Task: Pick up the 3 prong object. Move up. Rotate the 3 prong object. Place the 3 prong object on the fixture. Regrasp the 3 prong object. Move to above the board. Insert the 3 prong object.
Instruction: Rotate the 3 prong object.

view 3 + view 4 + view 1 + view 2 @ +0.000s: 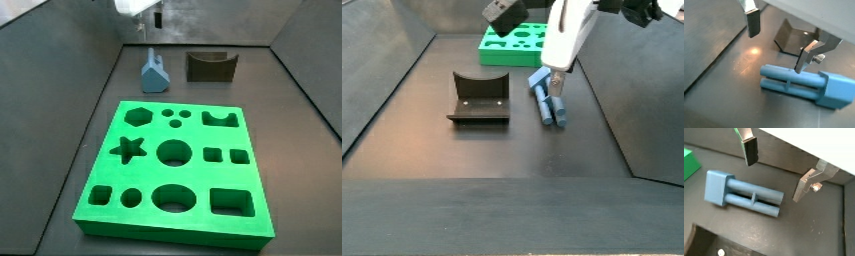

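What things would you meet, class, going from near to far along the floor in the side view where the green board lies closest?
board → 2 prong object → gripper, hanging above the far end.

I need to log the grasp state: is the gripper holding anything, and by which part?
Nothing is held. The gripper hangs open above the 2 prong object, which lies on the floor.
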Controlling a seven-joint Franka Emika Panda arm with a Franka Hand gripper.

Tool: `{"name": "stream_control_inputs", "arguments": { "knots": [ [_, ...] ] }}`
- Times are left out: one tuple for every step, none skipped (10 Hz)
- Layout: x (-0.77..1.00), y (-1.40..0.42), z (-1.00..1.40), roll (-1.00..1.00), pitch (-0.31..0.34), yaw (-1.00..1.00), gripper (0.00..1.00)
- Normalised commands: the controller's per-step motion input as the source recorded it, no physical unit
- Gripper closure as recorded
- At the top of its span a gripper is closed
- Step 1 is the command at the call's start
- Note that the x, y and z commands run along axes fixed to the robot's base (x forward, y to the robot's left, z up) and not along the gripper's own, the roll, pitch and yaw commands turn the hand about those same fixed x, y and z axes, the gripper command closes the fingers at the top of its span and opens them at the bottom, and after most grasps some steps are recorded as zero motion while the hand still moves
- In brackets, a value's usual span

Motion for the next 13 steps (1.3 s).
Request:
{"name": "stream_control_inputs", "arguments": {
  "knots": [
    [0.03, 0.00, -0.04, 0.00, -0.002, 1.00, 0.00],
    [0.03, 0.00, -0.04, 0.00, -0.002, 1.00, 0.00],
    [0.03, 0.00, -0.04, 0.00, -0.002, 1.00, 0.00],
    [0.03, 0.00, -0.04, 0.00, -0.002, 1.00, 0.00],
    [0.03, 0.00, -0.04, 0.00, -0.002, 1.00, 0.00],
    [0.03, 0.00, -0.04, 0.00, -0.002, 1.00, 0.00],
    [0.03, 0.00, -0.04, 0.00, -0.002, 1.00, 0.00],
    [0.03, 0.00, -0.04, 0.00, -0.002, 1.00, 0.00],
    [0.03, 0.00, -0.04, 0.00, -0.002, 1.00, 0.00],
    [0.03, 0.00, -0.04, 0.00, -0.003, 1.00, 0.00],
    [0.03, 0.00, -0.04, 0.00, -0.003, 1.00, 0.00],
    [0.03, 0.00, -0.04, 0.00, -0.003, 1.00, 0.00],
    [0.03, 0.00, -0.04, 0.00, -0.003, 1.00, 0.00]
  ]
}}
